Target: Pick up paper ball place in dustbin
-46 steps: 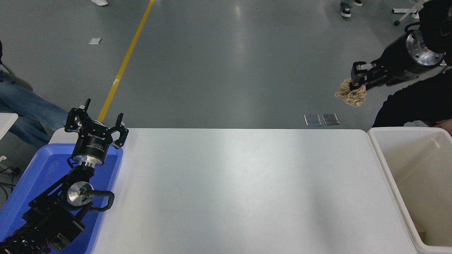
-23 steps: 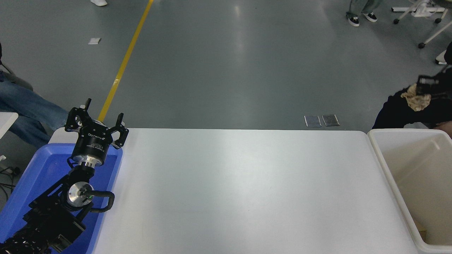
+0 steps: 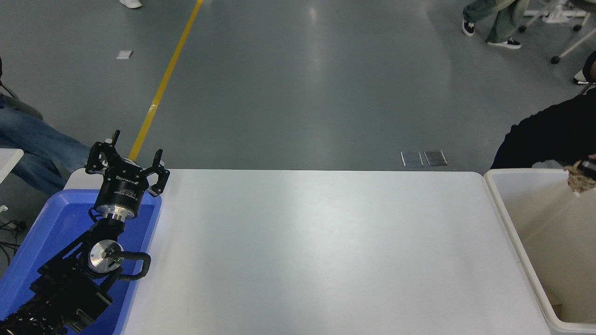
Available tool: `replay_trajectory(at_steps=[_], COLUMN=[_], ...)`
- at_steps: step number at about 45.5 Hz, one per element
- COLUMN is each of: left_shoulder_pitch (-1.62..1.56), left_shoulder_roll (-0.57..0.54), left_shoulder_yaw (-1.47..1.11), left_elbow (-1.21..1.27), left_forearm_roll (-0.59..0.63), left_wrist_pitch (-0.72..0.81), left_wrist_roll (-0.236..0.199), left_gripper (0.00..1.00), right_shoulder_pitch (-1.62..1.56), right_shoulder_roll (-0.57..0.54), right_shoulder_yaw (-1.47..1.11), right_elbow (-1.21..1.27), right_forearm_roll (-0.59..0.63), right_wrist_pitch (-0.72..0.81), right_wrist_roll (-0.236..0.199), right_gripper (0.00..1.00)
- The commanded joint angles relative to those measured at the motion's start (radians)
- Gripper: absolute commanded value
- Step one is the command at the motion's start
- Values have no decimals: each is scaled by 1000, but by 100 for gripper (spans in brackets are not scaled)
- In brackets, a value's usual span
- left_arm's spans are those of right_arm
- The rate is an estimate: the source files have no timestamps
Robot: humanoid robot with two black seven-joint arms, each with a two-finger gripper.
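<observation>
So the paper ball point(image 3: 579, 182) sits at the far right edge of the picture, right over the far part of the dustbin point(image 3: 505, 214), inside its rim line. Only a sliver of the right end effector point(image 3: 589, 168) shows there, touching the wad; it's still clenched. The bin lies straight below the ball, so my guess is the next move is just a drop. The left end effector point(image 3: 126, 164) sits parked over the blue tray point(image 3: 46, 218), fingers spread, well apart across the surface point(image 3: 316, 251).
</observation>
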Motion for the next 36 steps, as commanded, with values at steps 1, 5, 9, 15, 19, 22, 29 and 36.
replay_trajectory(at_steps=[1, 5, 9, 15, 19, 22, 29, 36], left_shoulder_pitch=[0, 0, 0, 0, 0, 0, 0, 0], left_shoulder_roll=[0, 0, 0, 0, 0, 0, 0, 0], left_shoulder_yaw=[0, 0, 0, 0, 0, 0, 0, 0], left_elbow=[0, 0, 0, 0, 0, 0, 0, 0], left_forearm_roll=[0, 0, 0, 0, 0, 0, 0, 0], left_wrist_pitch=[0, 0, 0, 0, 0, 0, 0, 0], left_wrist_roll=[1, -1, -1, -1, -1, -1, -1, -1], left_gripper=[98, 98, 98, 98, 98, 98, 98, 98], right_shoulder_pitch=[-198, -231, -240, -249, -249, -249, -240, -228], right_shoulder_roll=[69, 86, 91, 92, 94, 94, 95, 94], right_shoulder_yaw=[154, 164, 164, 164, 164, 164, 167, 168], right_elbow=[-91, -92, -92, -92, -92, -92, -129, -123], right_forearm_roll=[25, 25, 25, 25, 25, 25, 31, 37], right_wrist_pitch=[-49, -73, -81, -84, -84, -84, -101, -101], right_wrist_roll=[-2, 0, -2, 0, 0, 0, 0, 0], right_gripper=[0, 0, 0, 0, 0, 0, 100, 100])
